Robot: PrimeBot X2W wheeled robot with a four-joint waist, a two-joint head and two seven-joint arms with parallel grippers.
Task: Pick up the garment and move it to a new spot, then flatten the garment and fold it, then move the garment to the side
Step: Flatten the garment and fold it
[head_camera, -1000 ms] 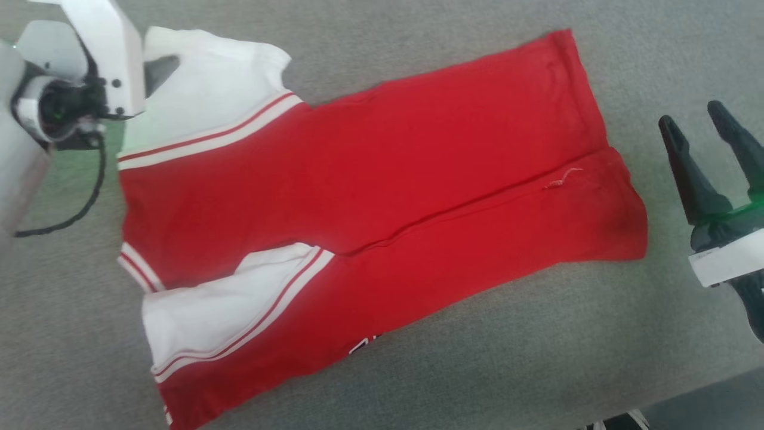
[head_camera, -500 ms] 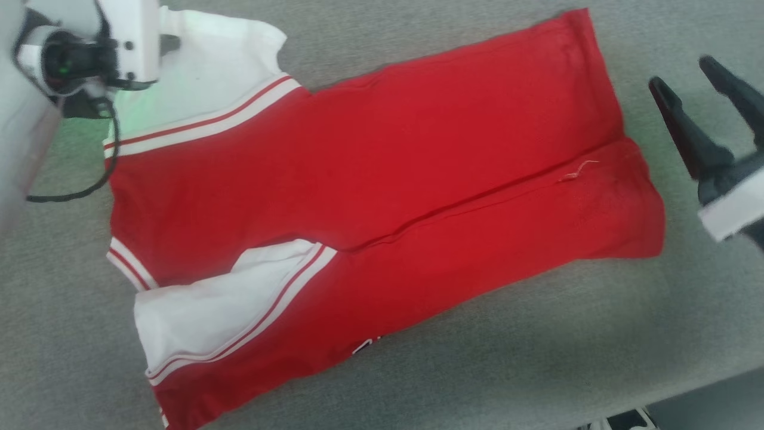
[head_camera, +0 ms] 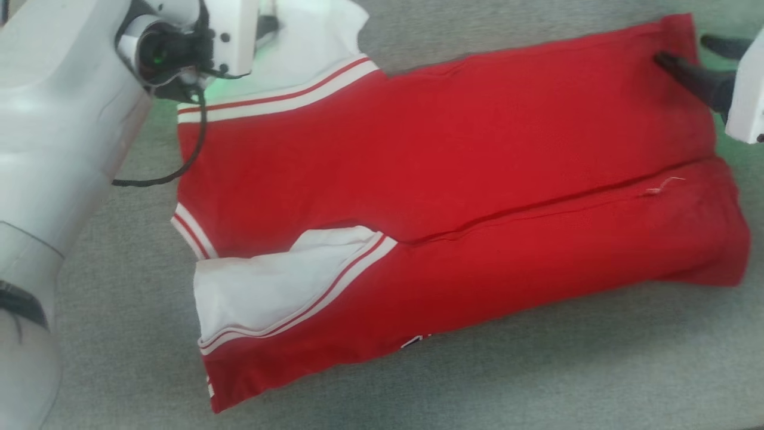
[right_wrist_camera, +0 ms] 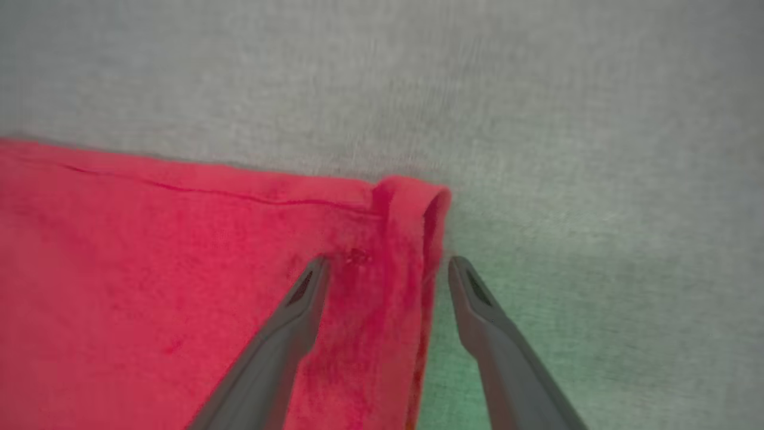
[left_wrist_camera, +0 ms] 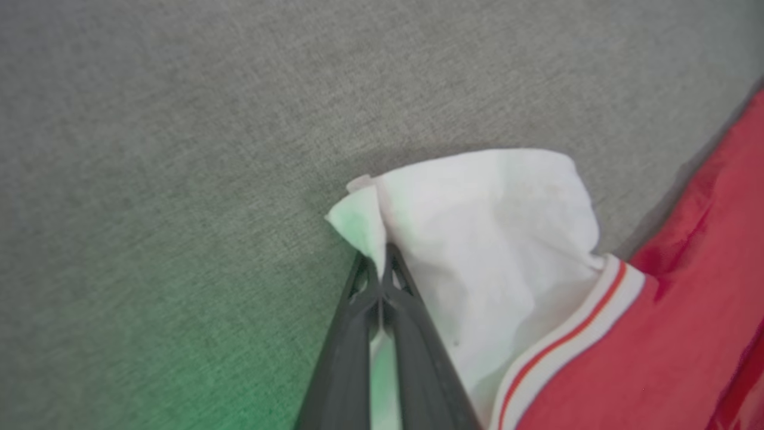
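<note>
Evidently the garment (head_camera: 453, 179) is pinched at its sleeve (left_wrist_camera: 489, 239) by the closed left fingers (left_wrist_camera: 352, 358) — the hem corner (right_wrist_camera: 412, 203) is straddled by spread, empty right fingers (right_wrist_camera: 298, 307), seemingly for folding.

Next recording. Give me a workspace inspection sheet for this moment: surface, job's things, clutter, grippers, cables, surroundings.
Surface: grey woven covering, flat.
Job's things: red jersey shirt lying flat, one side folded to the middle; loose thread near the hem.
Clutter: nothing seen.
Grippers: left gripper shut on a white sleeve corner; right gripper open, fingers astride the red hem corner.
Cables: black cable looping from the left wrist over the shirt's edge.
Surroundings: nothing seen.
</note>
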